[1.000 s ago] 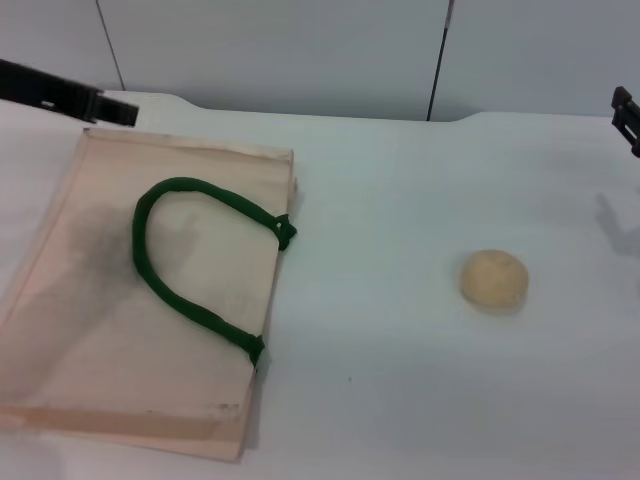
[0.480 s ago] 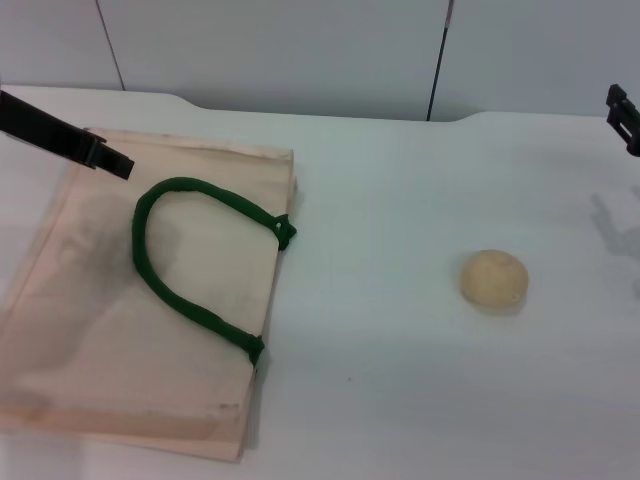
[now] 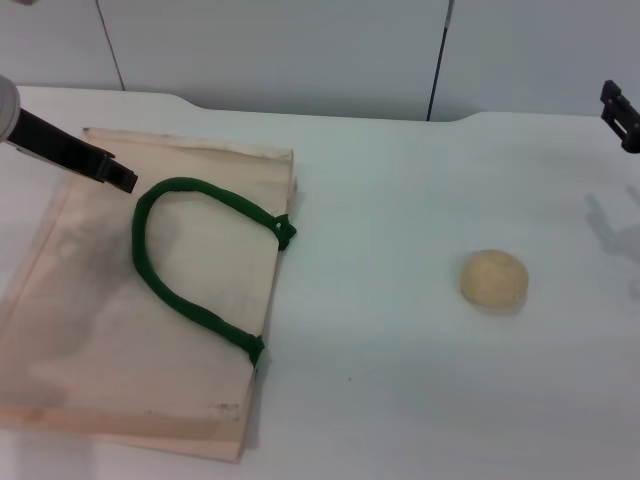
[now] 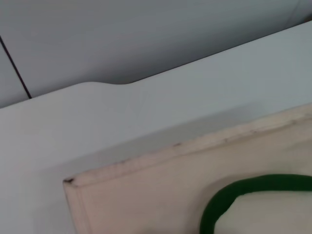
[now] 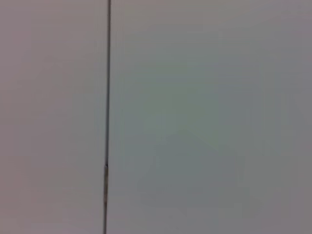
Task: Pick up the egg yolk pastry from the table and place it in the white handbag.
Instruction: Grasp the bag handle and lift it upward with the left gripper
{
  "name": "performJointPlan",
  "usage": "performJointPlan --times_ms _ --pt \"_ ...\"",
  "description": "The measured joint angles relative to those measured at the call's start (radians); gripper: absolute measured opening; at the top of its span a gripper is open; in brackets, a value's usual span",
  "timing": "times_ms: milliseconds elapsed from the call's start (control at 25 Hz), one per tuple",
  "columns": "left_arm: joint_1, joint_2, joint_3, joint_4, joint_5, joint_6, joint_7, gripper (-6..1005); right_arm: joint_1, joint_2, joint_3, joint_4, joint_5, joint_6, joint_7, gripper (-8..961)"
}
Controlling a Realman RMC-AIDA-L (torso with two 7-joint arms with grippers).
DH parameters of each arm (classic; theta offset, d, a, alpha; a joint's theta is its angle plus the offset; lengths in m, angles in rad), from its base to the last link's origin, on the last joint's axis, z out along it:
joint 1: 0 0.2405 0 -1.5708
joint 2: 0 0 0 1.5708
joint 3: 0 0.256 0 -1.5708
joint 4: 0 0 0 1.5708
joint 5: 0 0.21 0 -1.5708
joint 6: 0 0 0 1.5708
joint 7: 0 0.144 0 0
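White bag (image 3: 150, 300) lies flat, mouth shut; pastry (image 3: 493, 280) may roll off. Left gripper (image 3: 122, 180) above bag, right gripper (image 3: 620, 108) far; fingers unclear on both.

The left gripper (image 3: 118, 178) is showing only as a dark tip over the white handbag (image 3: 90, 330) — its jaws are too small to read. The right gripper (image 3: 620, 112) is being cut off by the frame edge, far from the handbag. The handbag's near corner is running out of the head view, and its green handle (image 4: 243, 195) is being cropped in the left wrist view.
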Motion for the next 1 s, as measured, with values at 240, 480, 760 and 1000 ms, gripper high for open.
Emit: performJointPlan --times_ms 240,480,760,1000 --pt "-0.03 -0.006 0.001 -0.078 0.019 0.057 0.012 478 -0.006 0.0 -0.008 0.018 -0.001 -0.005 0.001 574" --pt "-0.048 -0.016 0.001 -0.13 0.028 0.095 0.029 478 -0.007 0.0 -0.018 0.025 0.0 -0.002 0.001 574" --pt "-0.049 -0.019 0.001 -0.192 0.029 0.144 0.042 477 -0.009 0.0 -0.018 0.028 -0.001 -0.001 0.001 574" --pt "-0.042 -0.018 0.001 -0.214 0.038 0.178 0.043 477 -0.01 0.0 -0.019 0.028 -0.001 0.0 0.001 574"
